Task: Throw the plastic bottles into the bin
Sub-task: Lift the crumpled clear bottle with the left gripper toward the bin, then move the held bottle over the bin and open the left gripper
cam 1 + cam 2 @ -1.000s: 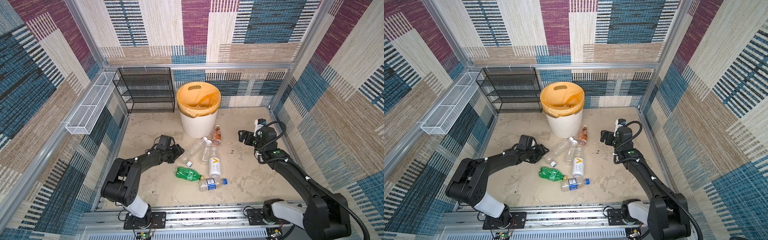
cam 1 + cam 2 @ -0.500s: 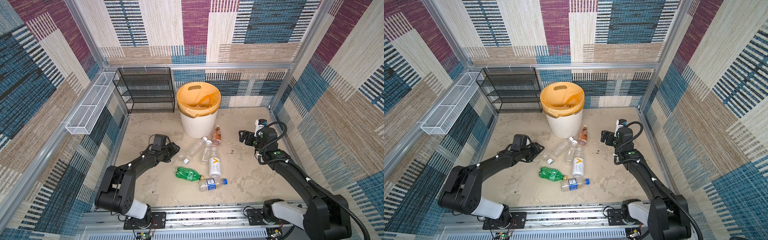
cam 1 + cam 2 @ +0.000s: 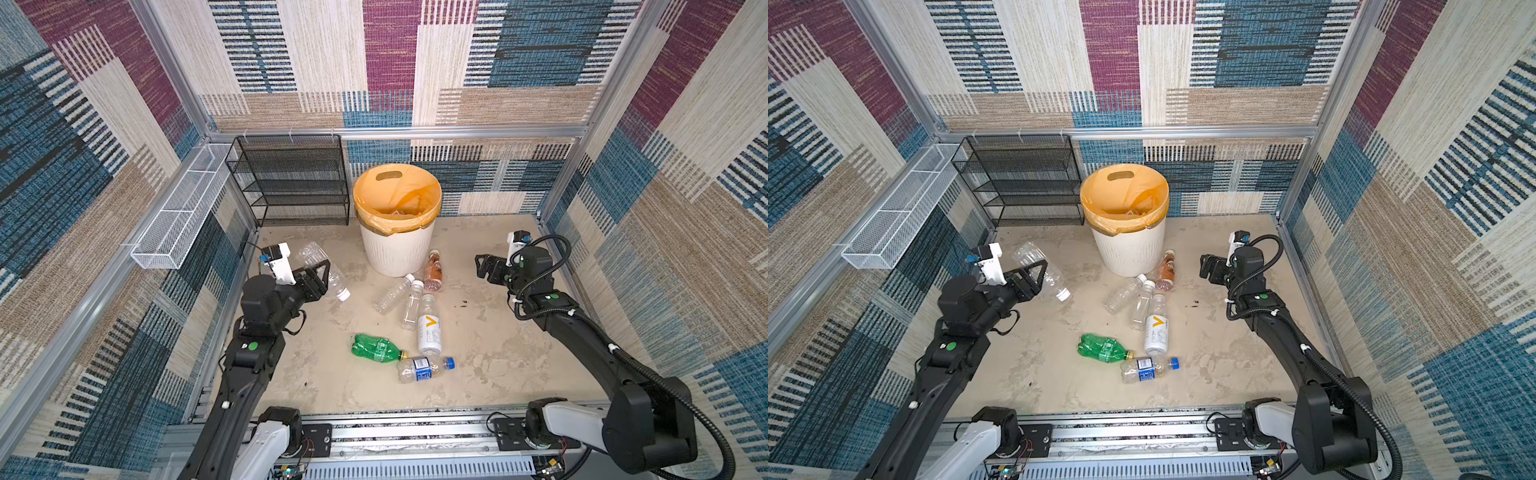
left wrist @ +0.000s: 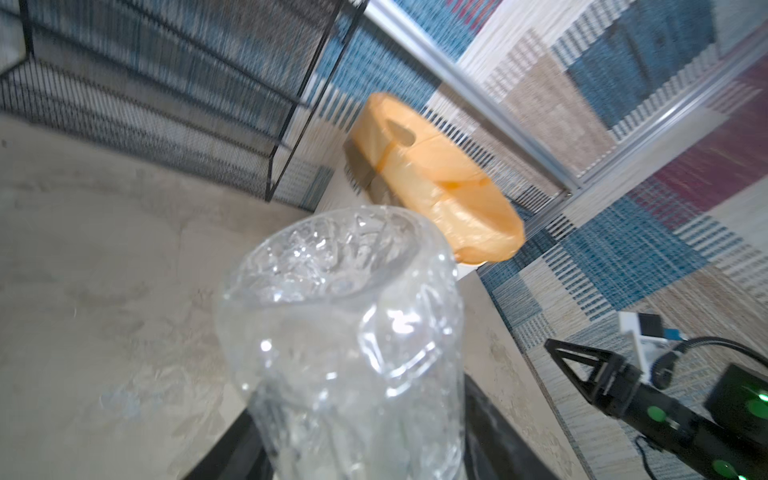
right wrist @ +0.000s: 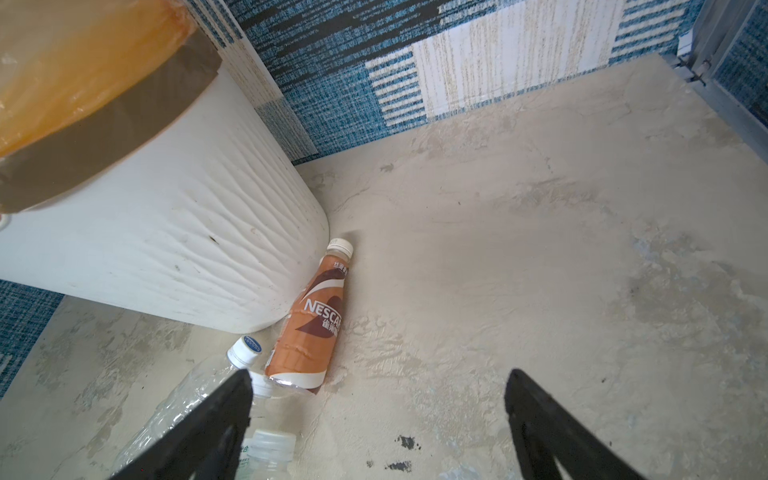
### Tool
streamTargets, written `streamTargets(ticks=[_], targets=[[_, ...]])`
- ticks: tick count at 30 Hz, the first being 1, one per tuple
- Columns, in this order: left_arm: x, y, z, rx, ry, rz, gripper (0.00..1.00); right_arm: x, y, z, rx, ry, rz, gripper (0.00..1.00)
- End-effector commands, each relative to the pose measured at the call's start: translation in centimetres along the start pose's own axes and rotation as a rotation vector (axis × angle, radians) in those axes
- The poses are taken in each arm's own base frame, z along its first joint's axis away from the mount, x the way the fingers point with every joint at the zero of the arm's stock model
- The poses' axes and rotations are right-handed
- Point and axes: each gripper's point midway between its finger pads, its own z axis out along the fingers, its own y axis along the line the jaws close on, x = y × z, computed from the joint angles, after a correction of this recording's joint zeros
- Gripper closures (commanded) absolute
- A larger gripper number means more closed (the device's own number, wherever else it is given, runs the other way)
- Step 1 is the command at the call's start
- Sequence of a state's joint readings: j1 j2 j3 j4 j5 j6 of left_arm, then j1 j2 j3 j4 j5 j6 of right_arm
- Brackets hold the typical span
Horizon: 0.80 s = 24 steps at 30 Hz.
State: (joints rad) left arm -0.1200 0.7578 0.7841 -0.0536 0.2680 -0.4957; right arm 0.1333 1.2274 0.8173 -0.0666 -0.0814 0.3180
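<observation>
While pinching a clear bottle point(image 3: 311, 254) in left end effector point(image 3: 322, 271), right end effector point(image 3: 482, 267) spread empty, looks partway: some seemingly in the bin point(image 3: 395, 253), six bottles point(image 3: 429, 334) left on bench point(image 3: 507, 357).

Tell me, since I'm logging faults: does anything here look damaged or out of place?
The clear bottle in the left tool is crumpled, its wall dented. Six other bottles lie strewn on the floor near the bin.

Bin point(image 3: 397, 249) upright, white, ribbed, orange-lined. Brown-labelled bottle point(image 3: 433, 272) lies against its base. Clear bottles point(image 3: 392, 294), white-labelled bottle point(image 3: 429, 330), green bottle point(image 3: 376, 348) and blue-capped bottle point(image 3: 424, 368) lie in front. Crumpled clear bottle point(image 3: 309, 254) tilts cap-down, left of it.
</observation>
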Motion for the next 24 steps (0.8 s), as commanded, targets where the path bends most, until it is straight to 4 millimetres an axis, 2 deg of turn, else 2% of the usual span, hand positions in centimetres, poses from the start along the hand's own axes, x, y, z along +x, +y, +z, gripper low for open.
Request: streamTargets(ticks=[1,7,10,14,19,22,24], targets=[[-2.6,-2.0,-2.4,0.028,-0.084,0.168,0.36,-0.2,0.4,0.2,-0.025,-0.014,0.024,0.05],[-10.6,-7.9,-7.7,0.159,-0.405,0.301,0.36,-0.2,0.5,0.0,-0.031,-0.019,0.033,0.07],[-13.5,-10.1,-9.7,0.192,-0.514,0.373,0.35,-0.3,0.3,-0.5,-0.018,-0.032,0.030,0.07],[-16.0,-12.7,-11.9,0.257,-0.621,0.437,0.36,0.0,-0.3,-1.1,0.005,-0.045,0.026,0.07],[-18.0,-14.8,-14.0,0.319,-0.739,0.484,0.36,0.1,-0.5,-1.5,0.012,-0.054,0.027,0.07],[-19.3,-15.6,-14.6,0.329,-0.795,0.511,0.36,0.1,-0.5,-1.6,0.013,-0.060,0.028,0.07],[-20.6,-16.0,-14.2,0.335,-0.825,0.508,0.37,-0.1,-0.4,-1.7,0.009,-0.067,0.031,0.07]])
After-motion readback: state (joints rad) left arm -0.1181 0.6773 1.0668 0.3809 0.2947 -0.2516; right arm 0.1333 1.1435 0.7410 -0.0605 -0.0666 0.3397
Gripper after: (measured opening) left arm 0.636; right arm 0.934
